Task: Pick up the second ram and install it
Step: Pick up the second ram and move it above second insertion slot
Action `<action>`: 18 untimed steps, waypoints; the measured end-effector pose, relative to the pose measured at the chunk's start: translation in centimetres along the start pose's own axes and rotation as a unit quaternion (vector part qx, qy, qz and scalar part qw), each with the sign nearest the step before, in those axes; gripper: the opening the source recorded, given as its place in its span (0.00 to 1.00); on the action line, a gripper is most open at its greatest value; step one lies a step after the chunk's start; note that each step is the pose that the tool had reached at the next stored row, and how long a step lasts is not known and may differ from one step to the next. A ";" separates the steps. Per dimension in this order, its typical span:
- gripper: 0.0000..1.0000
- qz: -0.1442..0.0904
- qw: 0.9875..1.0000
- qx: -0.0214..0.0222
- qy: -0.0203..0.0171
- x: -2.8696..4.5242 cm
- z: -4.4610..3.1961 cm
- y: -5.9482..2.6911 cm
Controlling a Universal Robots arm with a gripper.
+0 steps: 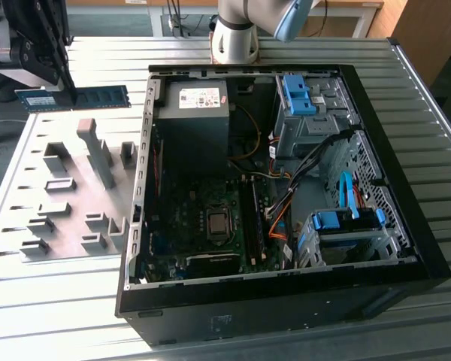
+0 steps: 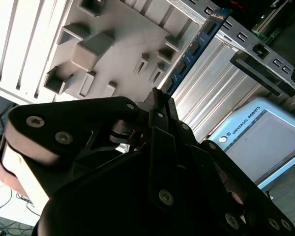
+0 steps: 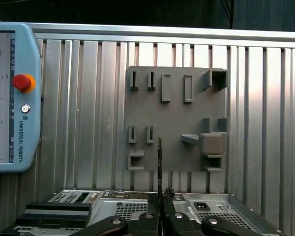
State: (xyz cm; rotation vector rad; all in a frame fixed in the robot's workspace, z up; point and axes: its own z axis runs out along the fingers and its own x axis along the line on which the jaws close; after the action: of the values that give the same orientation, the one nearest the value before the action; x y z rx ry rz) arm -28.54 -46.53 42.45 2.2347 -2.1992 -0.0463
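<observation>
The second ram [image 1: 98, 97] is a thin, long, blue-green board with a row of small dark chips, and in the first wrist view it shows edge-on as a narrow dark strip [image 3: 160, 157]. It hangs level in the air over the far edge of the grey fixture plate [image 1: 68, 192], to the exterior view's left of the open computer case [image 1: 286, 293] and apart from both. The claw [image 1: 66, 90] has its fingers drawn in narrow and pinches the stick across its flat faces partway along its length, the rest sticking out beyond the fingertips in the second wrist view [image 2: 191, 49]
</observation>
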 end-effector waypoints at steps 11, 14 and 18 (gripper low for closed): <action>0.14 0.000 1.000 0.000 0.000 0.02 -0.03 -1.12; 0.14 0.000 1.000 0.000 0.000 0.02 -0.04 -1.32; 0.14 0.000 1.000 0.000 0.000 0.02 -0.04 -1.58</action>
State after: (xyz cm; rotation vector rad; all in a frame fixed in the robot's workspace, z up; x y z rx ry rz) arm -26.96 -46.53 42.45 2.2346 -2.1992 -0.0464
